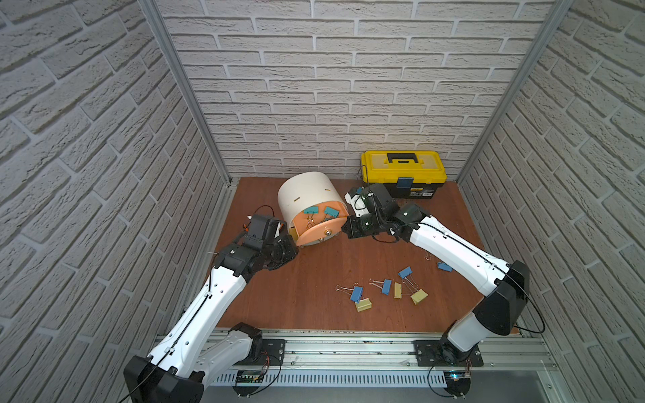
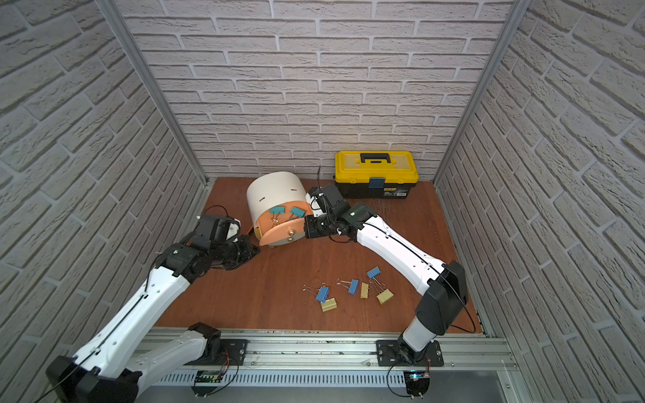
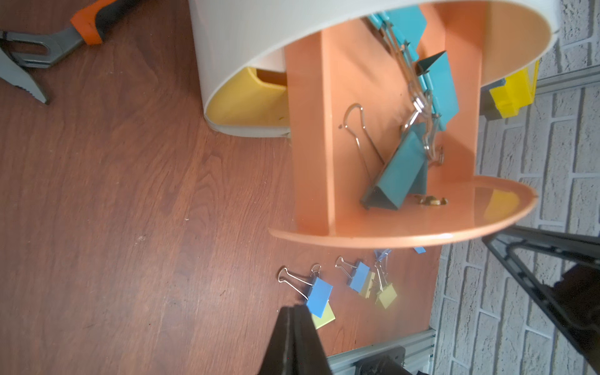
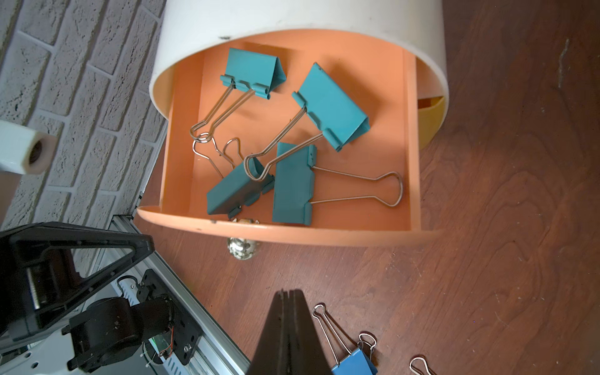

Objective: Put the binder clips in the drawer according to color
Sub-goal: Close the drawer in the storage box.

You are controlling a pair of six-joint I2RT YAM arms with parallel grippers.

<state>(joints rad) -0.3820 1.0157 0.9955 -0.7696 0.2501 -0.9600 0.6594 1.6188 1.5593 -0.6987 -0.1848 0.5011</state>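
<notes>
Four teal metal binder clips (image 4: 292, 143) lie in the pulled-out peach drawer (image 4: 410, 156) of the white round cabinet (image 1: 307, 192). Blue and yellow clips (image 1: 387, 289) lie on the brown wooden bench (image 1: 314, 279). Both arms' jaws are closed tight, holding nothing.

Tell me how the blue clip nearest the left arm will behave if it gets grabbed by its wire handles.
The blue clip would probably swing: its thin silver handles look hinged at the body. It seems light, so a push likely slides it across the wooden table. It overlaps a pale yellow clip, which may get dragged along.
</notes>
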